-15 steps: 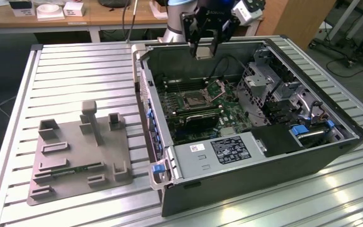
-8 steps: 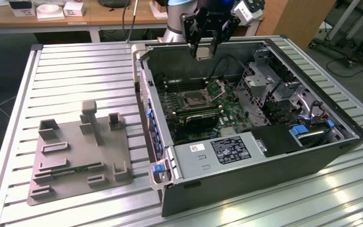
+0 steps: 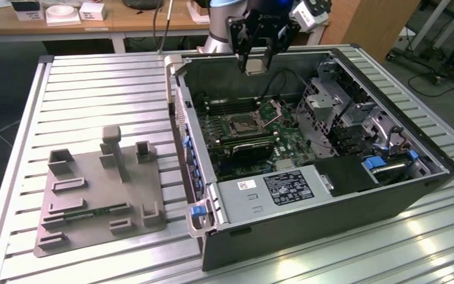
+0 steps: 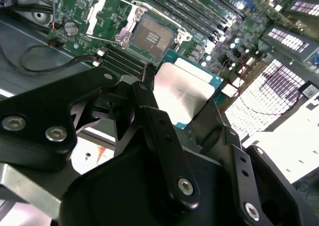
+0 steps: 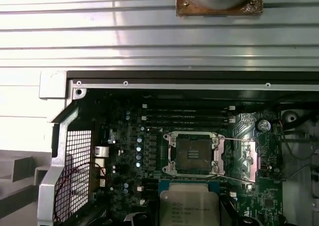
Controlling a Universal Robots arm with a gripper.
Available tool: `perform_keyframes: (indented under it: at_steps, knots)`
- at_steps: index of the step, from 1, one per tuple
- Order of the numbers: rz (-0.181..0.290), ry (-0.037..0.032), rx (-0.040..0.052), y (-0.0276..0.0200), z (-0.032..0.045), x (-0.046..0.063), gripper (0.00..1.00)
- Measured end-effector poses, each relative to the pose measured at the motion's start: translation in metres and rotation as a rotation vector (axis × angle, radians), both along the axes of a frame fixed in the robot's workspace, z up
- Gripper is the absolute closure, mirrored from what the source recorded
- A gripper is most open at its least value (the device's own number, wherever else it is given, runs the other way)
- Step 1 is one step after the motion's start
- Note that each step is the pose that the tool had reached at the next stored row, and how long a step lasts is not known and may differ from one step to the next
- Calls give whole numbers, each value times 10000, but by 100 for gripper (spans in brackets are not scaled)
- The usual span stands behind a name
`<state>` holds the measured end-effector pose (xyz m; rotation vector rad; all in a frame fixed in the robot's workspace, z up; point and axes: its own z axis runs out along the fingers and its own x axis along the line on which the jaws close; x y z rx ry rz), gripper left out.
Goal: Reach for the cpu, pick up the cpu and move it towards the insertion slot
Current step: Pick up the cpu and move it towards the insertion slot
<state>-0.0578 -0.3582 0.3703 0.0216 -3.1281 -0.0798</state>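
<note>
Hanging pinched between the black fingers (image 4: 159,136) of the claw (image 3: 255,64), the cpu (image 4: 182,94) sits raised above the open computer case (image 3: 416,195), over the motherboard, with the insertion slot (image 5: 194,153) lying open below it.

An open computer case (image 3: 306,219) is lying on a slatted metal table (image 3: 93,89); a grey fixture tray (image 3: 93,195) is sitting at its 9 o'clock.

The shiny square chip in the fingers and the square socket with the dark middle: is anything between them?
In the first wrist view, just a short strip of green board separates the silvery square cpu from the metal-framed insertion slot.
</note>
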Motion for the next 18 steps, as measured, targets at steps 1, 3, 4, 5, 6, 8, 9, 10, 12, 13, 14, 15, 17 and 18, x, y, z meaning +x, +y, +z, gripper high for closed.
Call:
perform_keyframes:
  at_steps: [1, 3, 4, 5, 6, 8, 9, 10, 12, 13, 14, 15, 17, 18]
  knots:
    - [-16, 0, -1, 14, -2, 3, 45]
    - [-22, 1, -2, 53, -7, 19, 45]
    - [-20, 0, -1, 76, -11, 36, 45]
    - [-22, 0, 0, 99, -15, 57, 45]
    - [-22, 0, 0, 118, -18, 78, 45]
    - [-22, 0, 0, 157, -24, 118, 45]
    - [-21, 0, -1, 177, -27, 136, 45]
    - [-23, -1, -1, 198, -30, 148, 45]
    - [-23, -9, 1, 240, -37, 159, 45]
    - [-22, -9, -2, 246, -38, 160, 45]
    - [-22, -9, -1, 245, -38, 160, 45]
    - [-21, -10, 0, 246, -38, 160, 45]
    - [-23, -10, 7, 246, -38, 160, 45]
    - [-22, -10, 7, 246, -38, 160, 45]
